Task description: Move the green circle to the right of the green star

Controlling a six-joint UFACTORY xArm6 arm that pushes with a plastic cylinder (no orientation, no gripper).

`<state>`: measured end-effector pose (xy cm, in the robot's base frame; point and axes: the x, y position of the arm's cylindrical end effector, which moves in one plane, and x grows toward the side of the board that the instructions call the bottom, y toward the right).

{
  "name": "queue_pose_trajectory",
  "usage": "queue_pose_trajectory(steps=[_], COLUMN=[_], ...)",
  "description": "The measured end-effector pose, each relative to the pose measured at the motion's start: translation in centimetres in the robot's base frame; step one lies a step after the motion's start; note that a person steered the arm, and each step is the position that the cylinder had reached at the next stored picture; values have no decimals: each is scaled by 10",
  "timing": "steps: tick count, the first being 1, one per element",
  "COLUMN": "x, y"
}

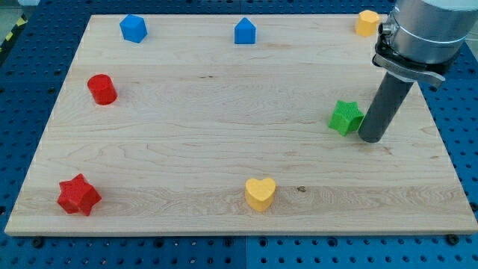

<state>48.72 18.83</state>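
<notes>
- Green star (pixel 346 117), ridged along its sides and a bright, even green, sits on the right half of the counter (pixel 224 119), about midway between the view's top and bottom.
- Green circle: it does not show in this view, so I cannot tell where it lies.
- My tip (pixel 371 139) rests on the wood just beside the star's right side; whether the two touch I cannot tell. The tool is a plain dark rod and grasps nothing.
- Yellow block (pixel 366 22), partly hidden by the arm, stands at the top right corner.
- Blue house-shaped block (pixel 245 31) stands at top centre, and a blue block (pixel 133 28) at top left.
- Red cylinder (pixel 101 89) stands near the left edge.
- Red star (pixel 78 195) lies at bottom left, and a yellow heart (pixel 260 193) at bottom centre, well apart.
- Pale wood grain runs across the counter, which lies on a blue perforated surface (pixel 463 246).
</notes>
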Motion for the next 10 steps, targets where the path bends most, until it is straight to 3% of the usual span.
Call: queue_pose_trajectory(steps=[10], x=[4], y=[52])
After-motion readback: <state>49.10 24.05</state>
